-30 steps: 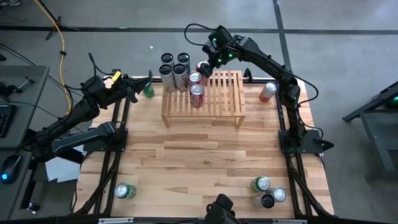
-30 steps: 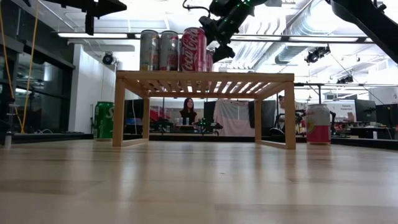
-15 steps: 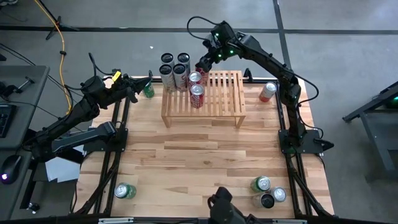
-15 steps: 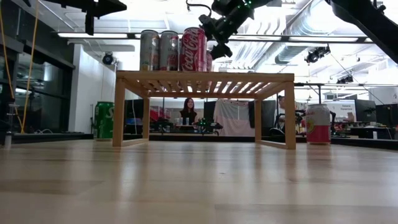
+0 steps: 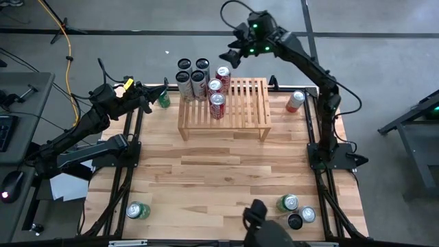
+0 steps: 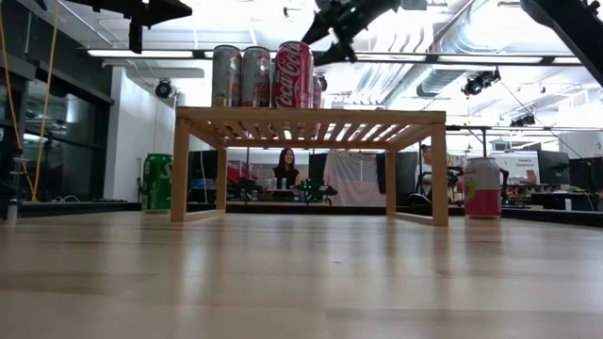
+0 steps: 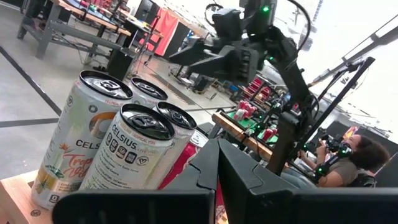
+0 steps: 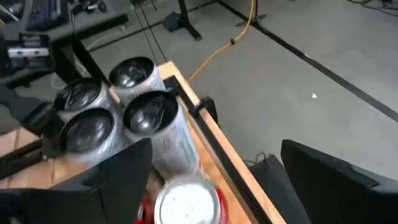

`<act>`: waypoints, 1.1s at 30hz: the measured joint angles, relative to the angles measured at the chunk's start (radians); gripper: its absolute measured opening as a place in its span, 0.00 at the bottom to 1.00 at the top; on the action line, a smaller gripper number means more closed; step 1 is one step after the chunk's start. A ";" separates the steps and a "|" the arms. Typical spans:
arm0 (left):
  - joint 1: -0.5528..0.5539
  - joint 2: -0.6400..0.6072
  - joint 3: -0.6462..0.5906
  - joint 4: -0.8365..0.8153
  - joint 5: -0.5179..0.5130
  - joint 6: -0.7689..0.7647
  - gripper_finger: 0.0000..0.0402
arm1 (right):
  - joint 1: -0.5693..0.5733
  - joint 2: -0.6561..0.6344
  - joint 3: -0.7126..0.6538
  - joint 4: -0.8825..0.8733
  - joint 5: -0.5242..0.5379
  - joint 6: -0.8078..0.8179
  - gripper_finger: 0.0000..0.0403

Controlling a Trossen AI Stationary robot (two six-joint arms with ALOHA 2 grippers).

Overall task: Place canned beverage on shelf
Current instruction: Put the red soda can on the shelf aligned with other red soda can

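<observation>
The light-wood shelf (image 5: 233,113) stands at the table's far middle. On its far left part stand several silver cans (image 5: 192,74) and three red cans (image 5: 217,88); the farthest red can (image 5: 223,73) stands upright at the shelf's far edge. My right gripper (image 5: 228,59) hovers open above and just beyond that can, touching nothing; its wrist view looks down on the can's top (image 8: 186,200). My left gripper (image 5: 147,92) waits shut and level at the table's far left, beside a green can (image 5: 163,99).
A pink can (image 5: 295,101) stands on the table to the right of the shelf. A green can (image 5: 137,210) stands at the near left, and three cans (image 5: 295,211) stand at the near right. The shelf's right half (image 5: 250,103) is bare slats.
My right gripper has risen from around the farthest red can and drawn back toward the table's far edge, tipping up nearer to level, its fingers open throughout. The red can stays upright on the shelf.
</observation>
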 joint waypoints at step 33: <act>0.000 0.000 0.000 -0.006 -0.019 0.026 0.00 | 0.046 0.020 -0.002 -0.490 0.065 -0.299 0.00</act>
